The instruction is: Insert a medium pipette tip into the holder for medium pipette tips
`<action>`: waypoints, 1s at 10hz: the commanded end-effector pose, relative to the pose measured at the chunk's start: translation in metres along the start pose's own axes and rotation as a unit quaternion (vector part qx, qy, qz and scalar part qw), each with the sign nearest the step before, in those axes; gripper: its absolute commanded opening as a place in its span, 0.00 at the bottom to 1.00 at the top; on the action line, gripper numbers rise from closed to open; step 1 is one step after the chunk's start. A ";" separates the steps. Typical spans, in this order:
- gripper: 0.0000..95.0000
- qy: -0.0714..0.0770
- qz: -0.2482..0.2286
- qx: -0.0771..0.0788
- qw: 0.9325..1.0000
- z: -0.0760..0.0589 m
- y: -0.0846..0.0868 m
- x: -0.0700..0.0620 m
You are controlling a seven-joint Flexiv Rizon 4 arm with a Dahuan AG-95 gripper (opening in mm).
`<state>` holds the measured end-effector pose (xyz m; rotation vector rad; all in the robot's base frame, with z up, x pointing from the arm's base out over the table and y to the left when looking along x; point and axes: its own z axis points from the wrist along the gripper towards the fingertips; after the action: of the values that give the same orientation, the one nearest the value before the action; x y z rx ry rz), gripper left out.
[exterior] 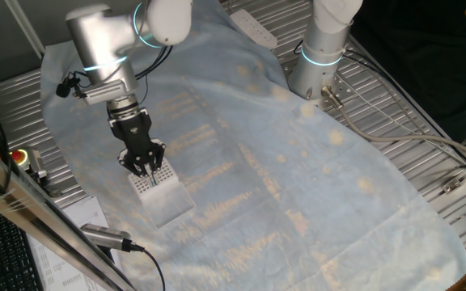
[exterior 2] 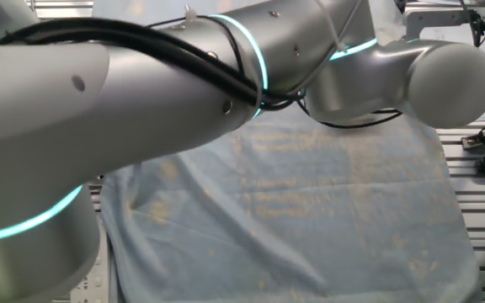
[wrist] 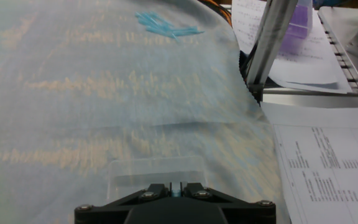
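Note:
In one fixed view my gripper (exterior: 146, 168) points down at the far end of the white holder (exterior: 162, 192), whose hole grid faces up on the cloth. In the hand view the gripper (wrist: 176, 188) is shut on a pale blue medium pipette tip (wrist: 177, 185), of which only a sliver shows between the fingers. The translucent holder (wrist: 154, 172) lies right below and ahead of the fingers. I cannot tell whether the tip touches the grid. In the other fixed view the arm hides the gripper and the holder.
A pale blue cloth (exterior: 281, 162) covers the table. A pile of loose blue tips (wrist: 164, 26) lies far ahead on the cloth. A metal post (wrist: 271, 37), papers (wrist: 328, 162) and a purple box (wrist: 298, 22) stand at the right. A second arm's base (exterior: 318, 56) stands at the back.

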<state>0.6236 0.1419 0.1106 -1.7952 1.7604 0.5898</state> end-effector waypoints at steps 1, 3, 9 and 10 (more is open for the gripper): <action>0.00 -0.011 0.005 0.001 1.000 -0.002 0.002 -0.001; 0.00 -0.026 0.008 0.002 1.000 -0.003 0.003 -0.004; 0.00 -0.045 0.006 0.010 0.999 -0.006 0.006 -0.006; 0.00 -0.046 0.006 0.011 0.999 -0.006 0.007 -0.005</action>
<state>0.6156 0.1405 0.1160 -1.7141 1.7054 0.6493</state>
